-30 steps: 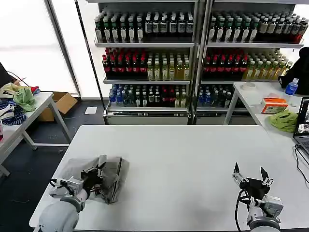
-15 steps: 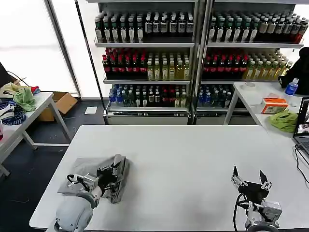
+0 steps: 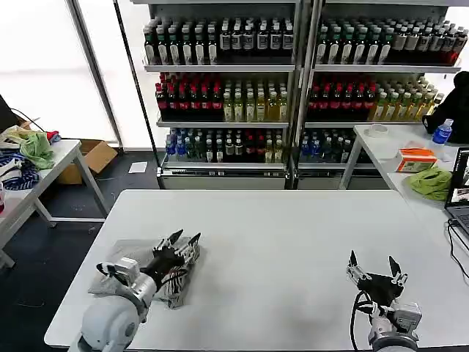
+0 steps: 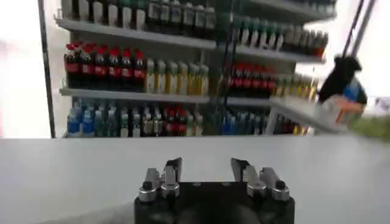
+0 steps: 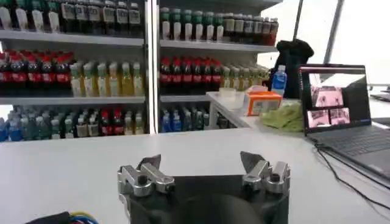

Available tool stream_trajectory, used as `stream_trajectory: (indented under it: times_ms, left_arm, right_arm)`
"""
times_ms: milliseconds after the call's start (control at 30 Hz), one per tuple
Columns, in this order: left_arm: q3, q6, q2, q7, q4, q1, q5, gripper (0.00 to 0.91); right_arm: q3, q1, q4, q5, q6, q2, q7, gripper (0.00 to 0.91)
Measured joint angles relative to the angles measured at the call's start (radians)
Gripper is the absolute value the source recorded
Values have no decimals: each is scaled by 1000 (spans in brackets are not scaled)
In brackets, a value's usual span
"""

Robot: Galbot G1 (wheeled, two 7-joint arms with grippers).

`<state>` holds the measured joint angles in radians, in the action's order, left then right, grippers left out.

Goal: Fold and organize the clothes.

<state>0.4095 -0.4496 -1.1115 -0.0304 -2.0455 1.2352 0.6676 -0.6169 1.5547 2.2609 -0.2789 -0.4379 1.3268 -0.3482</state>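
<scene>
your head camera sits high and looks forward and down across the white table (image 3: 293,242), taking in both arms at its near edge and the drink shelves (image 3: 293,81) beyond. your left wrist camera rides just behind the left gripper (image 4: 206,171), low over the tabletop, facing level toward those same shelves (image 4: 152,67). your right wrist camera sits likewise close behind the right gripper (image 5: 203,165), looking level over the table to the shelves (image 5: 122,67) and a side table with a laptop (image 5: 341,115). all three views share the white table and the bottle shelving; the head view also catches that laptop's edge (image 3: 462,183).
</scene>
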Motion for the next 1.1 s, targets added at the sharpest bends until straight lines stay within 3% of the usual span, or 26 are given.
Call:
stream_trajectory:
  times_ms: [433,1100]
  left_arm:
    - [255,-17,93,-51,65,82,170,907]
    - [336,-10,98,25,290,122,98,907]
  right_arm:
    - [21,-42,-30,-24,-4,-27,1,907]
    - [21,-42,-30,-35,-10,-35,3,907]
